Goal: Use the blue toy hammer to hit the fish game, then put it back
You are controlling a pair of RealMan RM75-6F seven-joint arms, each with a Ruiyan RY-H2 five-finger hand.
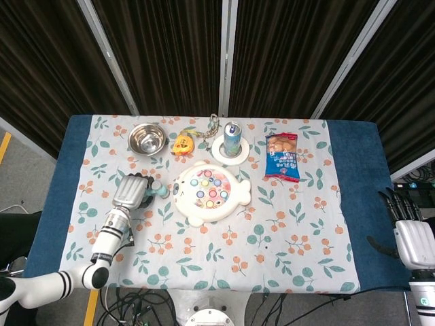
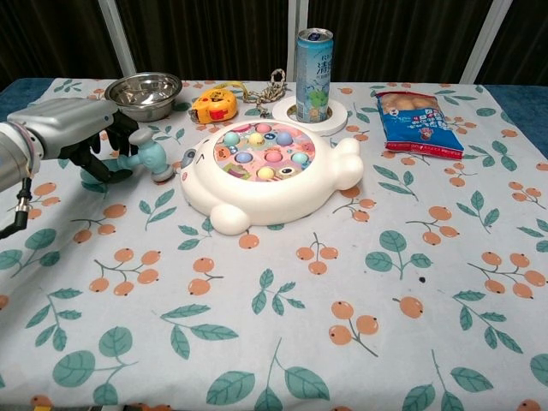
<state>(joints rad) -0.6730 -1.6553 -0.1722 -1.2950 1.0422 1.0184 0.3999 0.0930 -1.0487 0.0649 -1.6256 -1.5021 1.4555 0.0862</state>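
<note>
My left hand (image 2: 73,128) (image 1: 129,192) grips the handle of the blue toy hammer (image 2: 147,157) (image 1: 158,191), whose head hangs just left of the fish game. The fish game (image 2: 267,171) (image 1: 210,192) is a white fish-shaped toy with coloured pegs on a pink top, sitting mid-table. The hammer head is close to the fish's left edge, slightly above the cloth. My right hand (image 1: 410,234) hangs off the table's right edge with its fingers apart and holds nothing; the chest view does not show it.
Along the back stand a steel bowl (image 2: 144,91), a yellow tape measure (image 2: 212,104), a drink can (image 2: 312,64) on a white coaster and a blue snack bag (image 2: 415,113). The patterned cloth (image 2: 342,291) covers the table.
</note>
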